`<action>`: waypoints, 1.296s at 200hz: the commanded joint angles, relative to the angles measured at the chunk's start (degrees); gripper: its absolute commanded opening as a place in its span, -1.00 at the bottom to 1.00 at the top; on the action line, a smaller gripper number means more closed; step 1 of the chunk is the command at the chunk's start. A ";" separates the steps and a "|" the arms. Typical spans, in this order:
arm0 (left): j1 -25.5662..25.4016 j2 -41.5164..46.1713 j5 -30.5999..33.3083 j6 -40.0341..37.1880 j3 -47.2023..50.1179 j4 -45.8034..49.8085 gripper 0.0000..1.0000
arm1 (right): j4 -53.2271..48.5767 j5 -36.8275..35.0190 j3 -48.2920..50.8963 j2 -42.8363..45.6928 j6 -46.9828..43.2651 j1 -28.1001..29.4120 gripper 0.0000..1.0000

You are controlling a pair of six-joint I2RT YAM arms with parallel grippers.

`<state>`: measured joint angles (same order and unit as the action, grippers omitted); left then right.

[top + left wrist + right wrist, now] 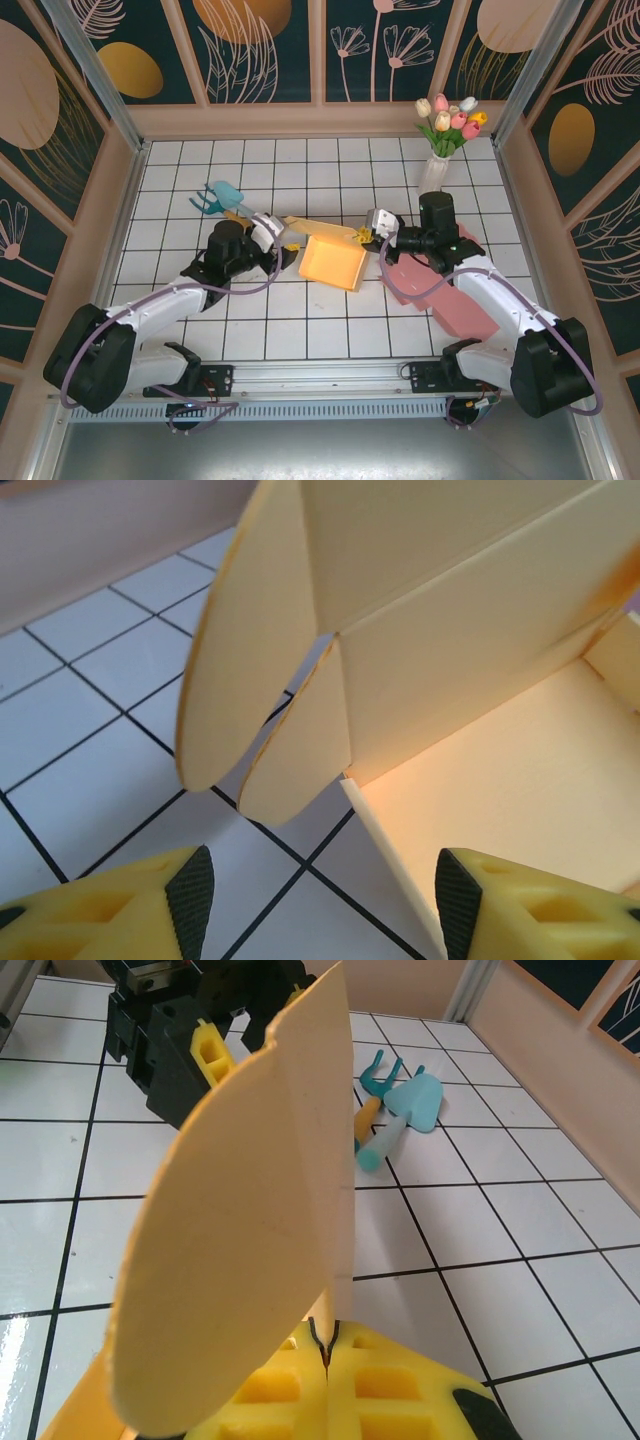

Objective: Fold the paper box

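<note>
- Paper box [333, 262]: on tabletop [300, 335], open face up, lid flap raised along far edge.
- My right jaws: pinching that flap.
- My left jaws: apart, at box's left wall.
- Teal tools [222, 197] far-left of box; pink sheet [405, 275] right.

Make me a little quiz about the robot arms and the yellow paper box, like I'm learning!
1. True or false: the right gripper pinches a flap of the yellow box.
2. What stands by the far wall? A) tulips B) a teapot C) a football
3. Fill in: the left gripper is ____ (open or shut).
Key: 1 true; 2 A; 3 open.
</note>
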<state>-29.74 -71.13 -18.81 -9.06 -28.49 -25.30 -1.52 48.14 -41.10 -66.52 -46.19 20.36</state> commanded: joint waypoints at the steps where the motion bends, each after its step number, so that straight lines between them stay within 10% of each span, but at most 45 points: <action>1: 2.10 0.26 -3.79 -3.17 1.71 -4.94 0.24 | 0.02 3.19 -1.35 0.71 -1.11 -0.39 -1.00; 70: 7.10 -4.30 -15.06 -1.95 -0.66 -6.15 0.22 | 0.16 3.11 -1.39 1.17 -1.07 -0.40 -1.00; 259: 7.06 -4.73 -21.91 7.33 -3.19 -13.90 -0.11 | 1.11 2.17 -1.28 0.30 -0.91 0.47 -1.00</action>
<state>-22.85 -77.30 -37.28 -5.80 -31.40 -34.39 -1.52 49.12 -41.10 -66.48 -46.17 20.36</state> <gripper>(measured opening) 0.483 0.067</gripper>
